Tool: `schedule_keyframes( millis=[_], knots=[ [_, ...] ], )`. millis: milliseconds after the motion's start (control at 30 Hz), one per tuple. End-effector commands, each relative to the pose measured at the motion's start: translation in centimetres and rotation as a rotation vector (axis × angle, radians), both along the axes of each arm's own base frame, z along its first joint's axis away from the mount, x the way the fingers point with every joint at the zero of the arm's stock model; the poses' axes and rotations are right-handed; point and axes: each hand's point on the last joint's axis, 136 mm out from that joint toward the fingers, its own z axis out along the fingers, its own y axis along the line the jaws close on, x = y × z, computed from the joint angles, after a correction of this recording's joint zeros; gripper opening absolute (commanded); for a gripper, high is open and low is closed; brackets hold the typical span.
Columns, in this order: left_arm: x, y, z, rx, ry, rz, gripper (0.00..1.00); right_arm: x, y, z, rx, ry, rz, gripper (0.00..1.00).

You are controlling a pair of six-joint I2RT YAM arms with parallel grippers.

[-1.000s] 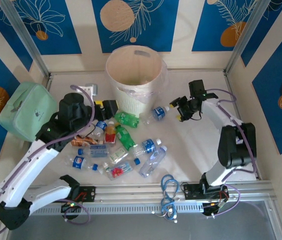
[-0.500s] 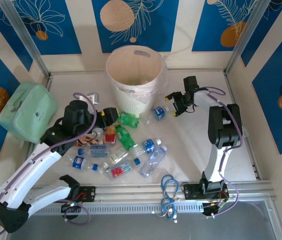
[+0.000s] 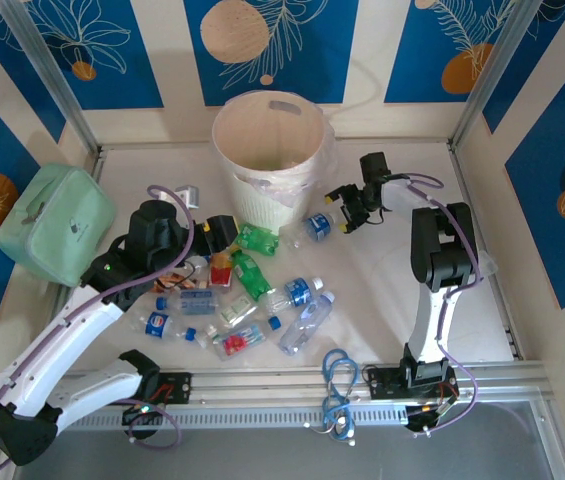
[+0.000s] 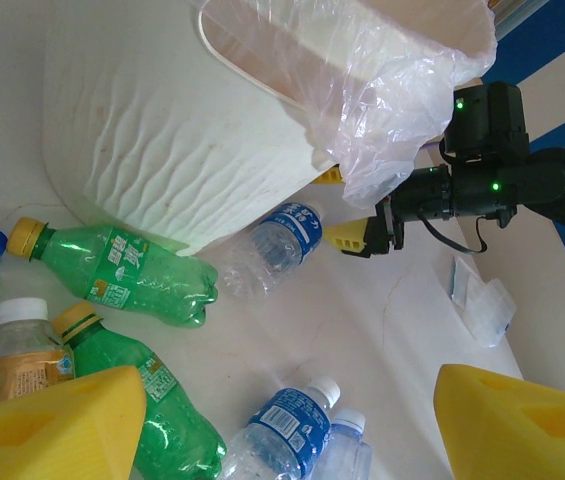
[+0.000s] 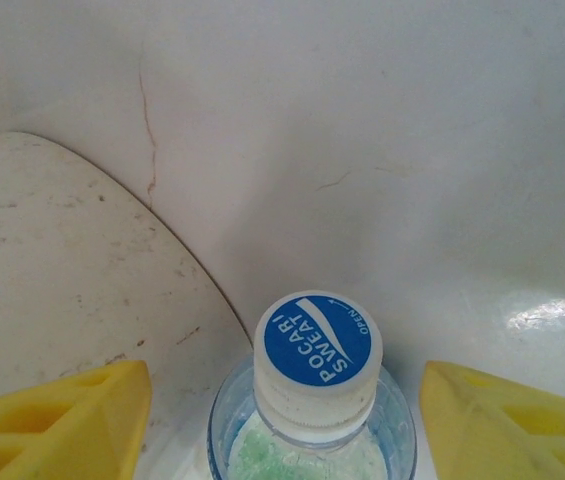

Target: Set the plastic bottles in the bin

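Note:
The cream-white bin (image 3: 267, 150) with a clear liner stands at the back centre. Several plastic bottles (image 3: 247, 290) lie on the table in front of it, clear with blue labels, green, and one orange. My right gripper (image 3: 345, 212) is open around the blue cap (image 5: 317, 350) of a clear bottle (image 3: 314, 226) lying beside the bin; neither yellow finger touches it. That bottle (image 4: 272, 245) and the right gripper (image 4: 362, 235) also show in the left wrist view. My left gripper (image 4: 287, 425) hangs open above two green bottles (image 4: 122, 270) and a blue-labelled one (image 4: 287, 430), holding nothing.
A mint-green bag (image 3: 52, 225) sits at the left edge. A blue cable coil (image 3: 337, 380) lies by the front rail. A crumpled clear wrapper (image 4: 477, 300) lies right of the bin. The bin's wall (image 5: 52, 270) curves close on the right gripper's left.
The right gripper has swung left and down to the bottle beside the bin, and its jaws have widened. The left arm dropped slightly toward the pile, then held still.

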Motion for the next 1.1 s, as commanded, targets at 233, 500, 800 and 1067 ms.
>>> schedule_keyframes(
  millis=[233, 500, 800, 1067],
  knots=[
    [0.0, -0.1, 0.8, -0.016, -0.02, -0.009, 0.75, -0.4, 0.5, -0.7, -0.027, 0.044, 0.022, 0.62],
    [0.0, -0.1, 0.6, -0.016, -0.019, -0.01, 0.75, -0.7, 0.7, -1.5, -0.037, 0.056, 0.042, 0.58],
    [0.0, 0.0, 0.5, -0.013, -0.02, -0.002, 0.75, -1.0, -0.1, -1.6, -0.071, 0.054, 0.04, 0.45],
    [0.1, -0.2, 0.5, -0.024, -0.016, -0.004, 0.75, -1.5, -0.9, -0.6, -0.045, 0.012, 0.024, 0.38]
  ],
)
